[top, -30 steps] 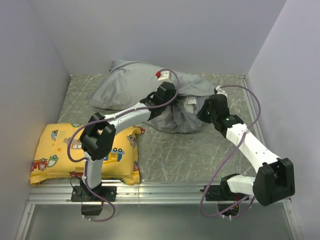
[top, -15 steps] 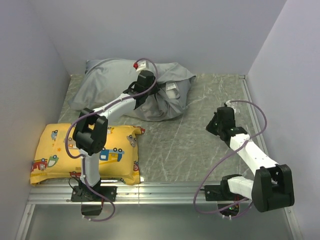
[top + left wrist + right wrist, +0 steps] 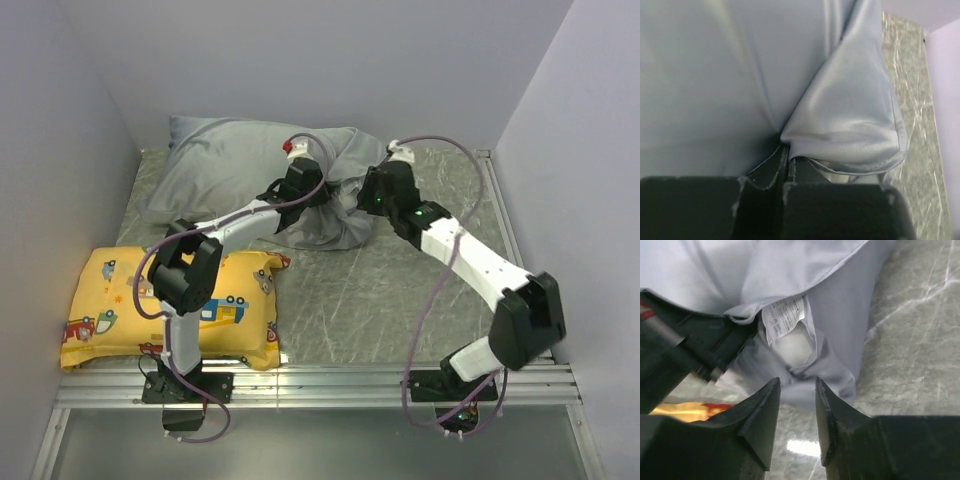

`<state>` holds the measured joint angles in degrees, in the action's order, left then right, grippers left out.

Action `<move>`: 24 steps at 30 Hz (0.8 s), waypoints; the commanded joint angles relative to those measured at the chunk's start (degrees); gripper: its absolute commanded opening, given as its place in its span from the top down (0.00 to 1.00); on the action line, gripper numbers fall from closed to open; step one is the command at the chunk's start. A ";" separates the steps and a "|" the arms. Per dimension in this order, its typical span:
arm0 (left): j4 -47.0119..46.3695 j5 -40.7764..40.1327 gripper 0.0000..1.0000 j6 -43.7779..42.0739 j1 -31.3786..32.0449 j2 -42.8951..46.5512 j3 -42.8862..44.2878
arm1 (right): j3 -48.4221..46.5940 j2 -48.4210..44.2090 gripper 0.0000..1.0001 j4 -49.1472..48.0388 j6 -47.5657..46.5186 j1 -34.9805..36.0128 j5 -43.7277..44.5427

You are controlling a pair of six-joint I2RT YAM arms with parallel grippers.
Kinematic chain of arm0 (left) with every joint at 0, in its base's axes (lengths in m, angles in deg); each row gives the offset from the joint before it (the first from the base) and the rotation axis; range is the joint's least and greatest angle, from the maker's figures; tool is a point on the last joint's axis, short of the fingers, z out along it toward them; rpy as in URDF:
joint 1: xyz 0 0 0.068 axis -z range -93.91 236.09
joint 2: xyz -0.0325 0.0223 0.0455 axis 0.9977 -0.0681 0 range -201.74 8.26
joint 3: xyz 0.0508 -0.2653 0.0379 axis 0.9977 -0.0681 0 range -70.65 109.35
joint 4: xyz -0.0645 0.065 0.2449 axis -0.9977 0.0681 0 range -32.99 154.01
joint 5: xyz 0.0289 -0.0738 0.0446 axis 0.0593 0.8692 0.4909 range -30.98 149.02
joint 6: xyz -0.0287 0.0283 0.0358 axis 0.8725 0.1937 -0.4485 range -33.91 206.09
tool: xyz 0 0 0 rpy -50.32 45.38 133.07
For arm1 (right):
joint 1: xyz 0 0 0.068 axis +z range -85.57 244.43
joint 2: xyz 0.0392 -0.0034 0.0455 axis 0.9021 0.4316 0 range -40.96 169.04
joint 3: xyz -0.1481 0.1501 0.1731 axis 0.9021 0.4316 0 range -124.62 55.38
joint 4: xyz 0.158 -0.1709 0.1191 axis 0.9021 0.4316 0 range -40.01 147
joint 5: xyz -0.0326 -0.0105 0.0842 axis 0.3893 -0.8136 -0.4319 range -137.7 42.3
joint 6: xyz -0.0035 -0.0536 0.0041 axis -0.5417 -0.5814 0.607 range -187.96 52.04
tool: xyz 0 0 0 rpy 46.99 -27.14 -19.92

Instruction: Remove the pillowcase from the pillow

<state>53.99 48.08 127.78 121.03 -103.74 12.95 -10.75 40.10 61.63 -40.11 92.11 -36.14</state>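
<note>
The grey pillowcase point(image 3: 240, 165) lies at the back of the table, bulging with the pillow inside it. My left gripper point(image 3: 308, 190) is shut on a fold of the pillowcase point(image 3: 850, 100) near its bunched right end; the fingertips point(image 3: 790, 155) pinch the fabric. My right gripper point(image 3: 368, 195) hovers open, with a narrow gap, just above that same end. In the right wrist view the right gripper point(image 3: 797, 381) is over the pillowcase's opening point(image 3: 835, 315), where a patch of white pillow point(image 3: 792, 347) and a printed white label point(image 3: 783, 315) show.
A yellow cushion point(image 3: 170, 305) printed with cartoon vehicles lies at the front left, beside the left arm's base. Walls close the table on the left, back and right. The marbled tabletop point(image 3: 400, 290) shows between the arms.
The left gripper dragged the pillowcase and pillow to the left. The right arm pulled back toward the right, then swung forward again to the pillowcase's right end.
</note>
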 commanded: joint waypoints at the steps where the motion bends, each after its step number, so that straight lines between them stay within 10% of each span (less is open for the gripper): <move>1: 3.47 2.68 0.99 0.14 2.06 1.52 -2.46 | -4.08 5.86 0.53 1.63 -2.89 1.23 5.41; 14: 3.55 1.98 1.00 -0.64 2.24 3.55 -3.70 | -13.67 19.47 0.39 2.33 -2.19 0.97 8.57; 19: 5.05 -0.22 1.00 -1.79 1.19 5.04 -3.52 | -10.88 20.46 0.96 5.15 -0.18 -2.89 7.44; 24: 5.92 0.83 1.00 -1.97 -3.73 7.24 -3.70 | 5.69 12.12 1.00 -0.28 4.04 -12.37 1.04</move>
<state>56.28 48.95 127.24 120.81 -99.94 10.13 -14.03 58.37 62.88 -39.67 85.43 -32.06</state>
